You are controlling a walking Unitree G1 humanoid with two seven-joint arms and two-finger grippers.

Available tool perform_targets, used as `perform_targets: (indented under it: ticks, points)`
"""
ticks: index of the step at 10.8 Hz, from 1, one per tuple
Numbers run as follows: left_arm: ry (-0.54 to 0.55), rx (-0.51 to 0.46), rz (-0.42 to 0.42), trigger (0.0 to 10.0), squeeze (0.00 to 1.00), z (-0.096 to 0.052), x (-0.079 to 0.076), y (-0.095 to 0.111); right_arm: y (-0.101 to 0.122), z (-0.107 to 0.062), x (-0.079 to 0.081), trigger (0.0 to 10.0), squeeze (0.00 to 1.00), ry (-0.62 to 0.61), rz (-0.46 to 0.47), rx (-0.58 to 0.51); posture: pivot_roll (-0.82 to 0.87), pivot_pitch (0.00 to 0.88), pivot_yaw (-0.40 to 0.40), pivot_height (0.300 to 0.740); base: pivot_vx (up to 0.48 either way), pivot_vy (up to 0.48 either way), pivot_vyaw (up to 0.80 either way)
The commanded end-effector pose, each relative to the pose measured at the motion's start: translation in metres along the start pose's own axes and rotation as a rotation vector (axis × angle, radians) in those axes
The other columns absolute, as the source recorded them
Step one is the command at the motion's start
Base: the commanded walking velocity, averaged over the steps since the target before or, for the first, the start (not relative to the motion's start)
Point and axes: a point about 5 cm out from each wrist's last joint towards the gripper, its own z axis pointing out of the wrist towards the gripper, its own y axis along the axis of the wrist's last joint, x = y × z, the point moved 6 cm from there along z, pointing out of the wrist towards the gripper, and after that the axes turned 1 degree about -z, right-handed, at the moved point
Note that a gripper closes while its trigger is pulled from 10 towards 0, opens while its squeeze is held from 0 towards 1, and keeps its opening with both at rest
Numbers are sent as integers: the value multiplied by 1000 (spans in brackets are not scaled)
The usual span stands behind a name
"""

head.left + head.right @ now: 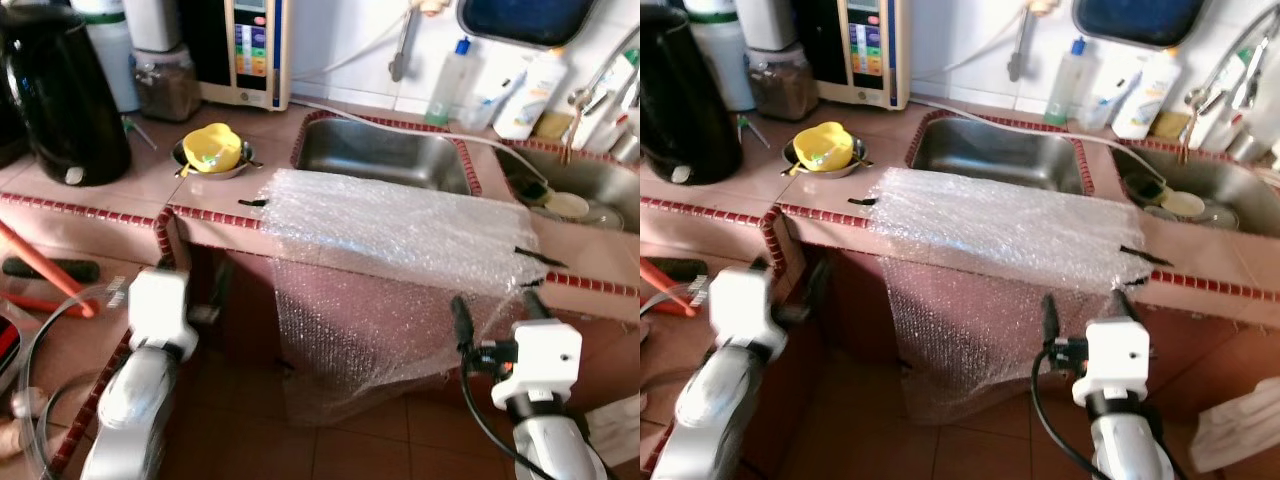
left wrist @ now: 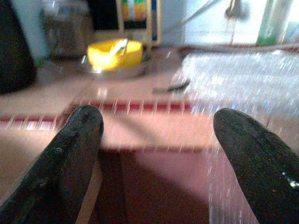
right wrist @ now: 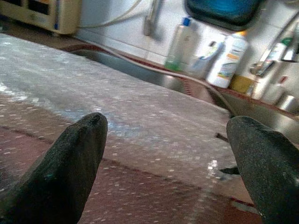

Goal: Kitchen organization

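Observation:
A sheet of bubble wrap (image 1: 400, 235) lies taped over the tiled counter's front edge and hangs down its face. A yellow cup (image 1: 212, 147) sits in a small metal bowl (image 1: 190, 160) on the counter, left of the sink (image 1: 385, 155). My left gripper (image 1: 190, 278) is open below the counter edge, pointing toward the yellow cup (image 2: 114, 51), with nothing between its fingers (image 2: 70, 154). My right gripper (image 1: 495, 310) is open just below the bubble wrap's right end (image 3: 140, 107), also holding nothing.
A black jug (image 1: 65, 95), a jar and an appliance (image 1: 250, 50) stand at the back left. Bottles (image 1: 530, 95) line the wall behind a second sink (image 1: 590, 190) holding dishes. An orange-handled tool (image 1: 45, 270) lies low on the left.

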Motion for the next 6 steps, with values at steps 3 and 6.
perform_targets:
  ticks: [3,6]
  points:
    - [-40,14,-5,10000,0,8,-8,-7,5,4,1,10000,0,-19,-4,-23,40,0,-28,740,0,0,0]
    - [-85,9,-37,10000,0,12,-19,-12,10,6,0,10000,0,-12,-37,-42,5,0,-31,740,175,0,0]
